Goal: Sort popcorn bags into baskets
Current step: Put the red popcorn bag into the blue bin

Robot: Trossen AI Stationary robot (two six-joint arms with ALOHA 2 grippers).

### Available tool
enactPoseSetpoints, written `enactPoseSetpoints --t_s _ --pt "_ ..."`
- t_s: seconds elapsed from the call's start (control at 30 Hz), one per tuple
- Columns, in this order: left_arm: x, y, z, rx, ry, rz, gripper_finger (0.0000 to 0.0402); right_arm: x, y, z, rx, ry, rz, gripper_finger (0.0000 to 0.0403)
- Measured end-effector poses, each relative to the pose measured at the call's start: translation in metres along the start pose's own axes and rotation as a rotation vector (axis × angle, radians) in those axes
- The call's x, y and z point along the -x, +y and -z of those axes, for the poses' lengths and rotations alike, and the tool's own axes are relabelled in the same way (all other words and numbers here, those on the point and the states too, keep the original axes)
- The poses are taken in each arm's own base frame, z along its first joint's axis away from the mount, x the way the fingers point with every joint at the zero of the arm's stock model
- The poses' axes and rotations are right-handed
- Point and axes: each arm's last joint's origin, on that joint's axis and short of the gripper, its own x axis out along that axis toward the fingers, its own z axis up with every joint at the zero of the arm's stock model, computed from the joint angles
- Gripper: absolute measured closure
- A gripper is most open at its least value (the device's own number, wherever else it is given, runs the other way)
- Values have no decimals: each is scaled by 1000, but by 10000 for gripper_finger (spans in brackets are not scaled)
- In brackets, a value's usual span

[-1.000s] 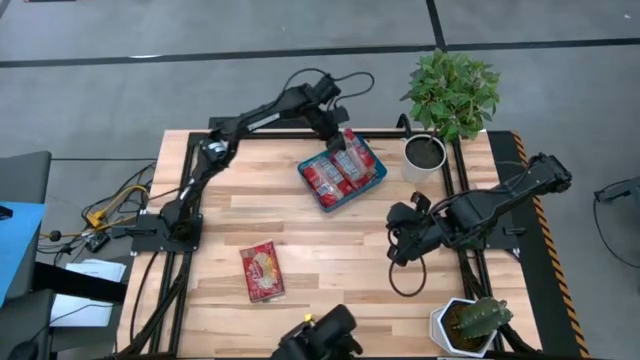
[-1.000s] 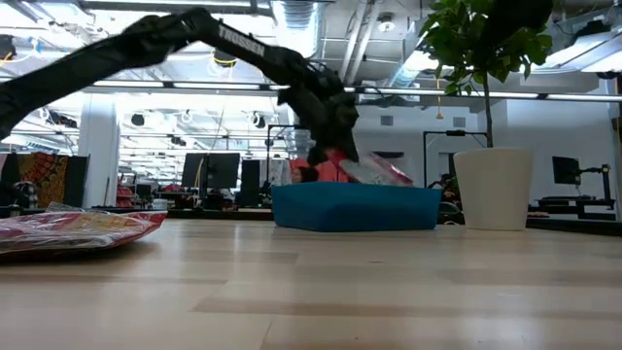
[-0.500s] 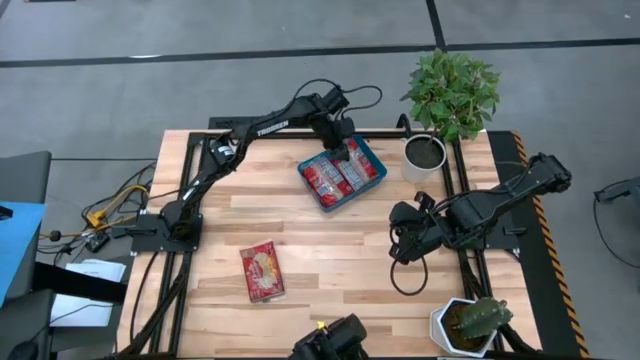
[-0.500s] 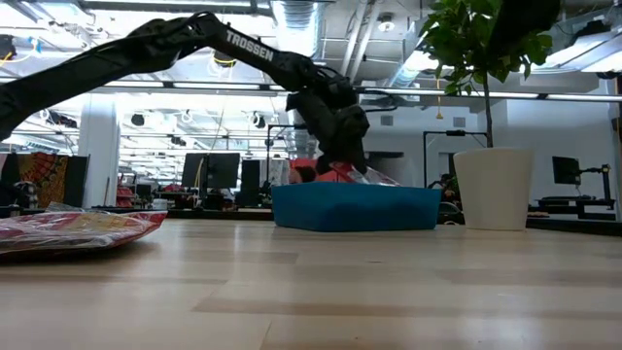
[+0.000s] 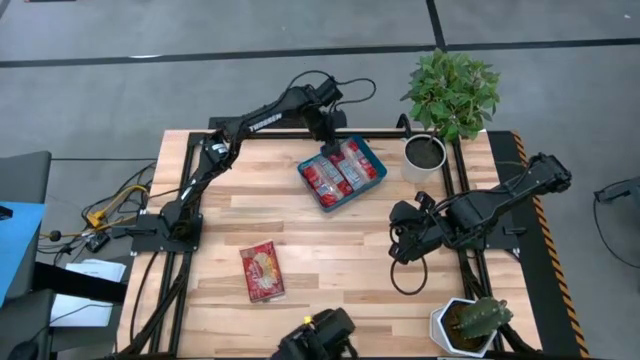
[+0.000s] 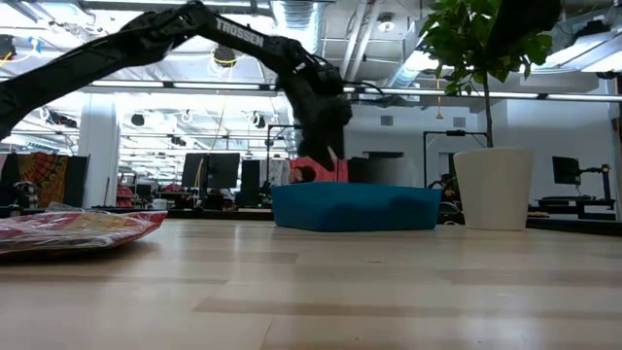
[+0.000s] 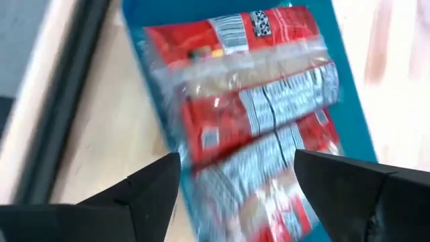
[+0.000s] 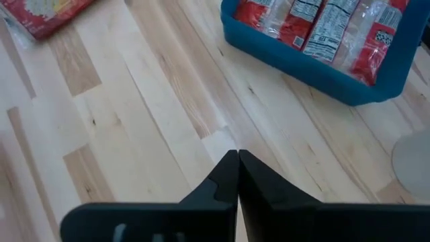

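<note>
The teal basket (image 5: 312,193) stands at the table's far middle and holds several red popcorn bags (image 5: 343,171), lying flat side by side; they also show in the left wrist view (image 7: 255,101) and the right wrist view (image 8: 322,23). My left gripper (image 5: 327,140) is open and empty, just above the basket's far left corner (image 7: 235,168). One red bag with a cream picture (image 5: 262,271) lies flat on the table near the front. My right gripper (image 5: 397,245) is shut and empty, high over the table's right side (image 8: 236,156).
A white pot with a leafy plant (image 5: 425,155) stands right of the basket. A white pot with a cactus (image 5: 465,322) is at the near right corner. The wood between the basket and the loose bag is bare.
My left gripper went down into the basket with a red bag, then rose and drew back toward the table's far left. The bag that hung tilted from it over the basket now lies in the basket with the others.
</note>
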Motion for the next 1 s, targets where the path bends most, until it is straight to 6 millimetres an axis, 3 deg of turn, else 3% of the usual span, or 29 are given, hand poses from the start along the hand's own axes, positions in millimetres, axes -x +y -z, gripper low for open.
enactPoseSetpoints --t_s 0.23,0.43,0.57,0.73,0.87,1.0 --pt "77 0 17 87 61 71 131 0 1 -1 -6 -5 -6 380" --pt "117 -51 41 43 92 301 133 0 2 -1 -12 -13 -14 381" --pt "122 -96 81 -7 183 368 133 0 3 -2 -19 -21 -24 369" --pt "111 -140 150 21 210 322 133 0 4 -3 -26 -30 -36 366" --pt "94 -160 211 59 119 206 133 0 4 -3 -25 -32 -35 371" --pt "80 -170 256 121 15 192 133 0 5 -4 -26 -37 -43 377"
